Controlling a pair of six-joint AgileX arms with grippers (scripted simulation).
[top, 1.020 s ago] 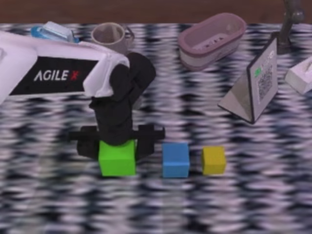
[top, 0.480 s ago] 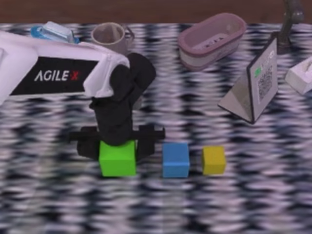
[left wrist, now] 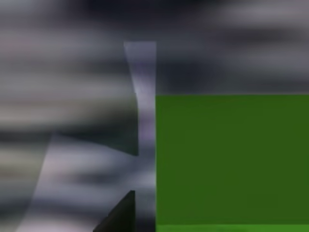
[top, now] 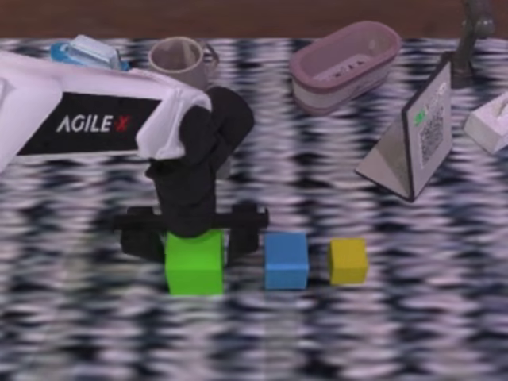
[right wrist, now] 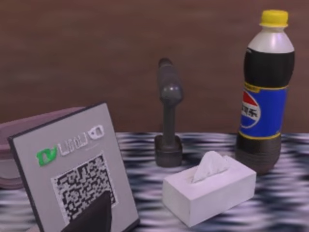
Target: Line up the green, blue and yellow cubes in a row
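The green cube [top: 194,266] rests on the table at the left end of a row, with the blue cube [top: 286,260] and the yellow cube [top: 348,260] to its right. My left gripper [top: 194,238] hangs over the green cube, open, its fingers standing clear on either side. In the left wrist view the green cube [left wrist: 231,159] fills the lower right of the frame, and a strip of table separates it from the dark fingertip [left wrist: 120,217]. My right arm is parked outside the top view. One dark fingertip [right wrist: 94,217] of it shows, set well off to the side.
Along the table's back stand a cup [top: 181,59], a pink oval tub [top: 343,63], a QR-code stand [top: 421,131], a white tissue box [top: 490,121] and a blue block with a white top [top: 83,51]. A cola bottle [right wrist: 265,96] and a dark post [right wrist: 169,116] stand behind the tissue box.
The left gripper's fingers have spread apart and let go of the green cube, which has settled slightly right and nearer the front. The blue and yellow cubes have not moved.
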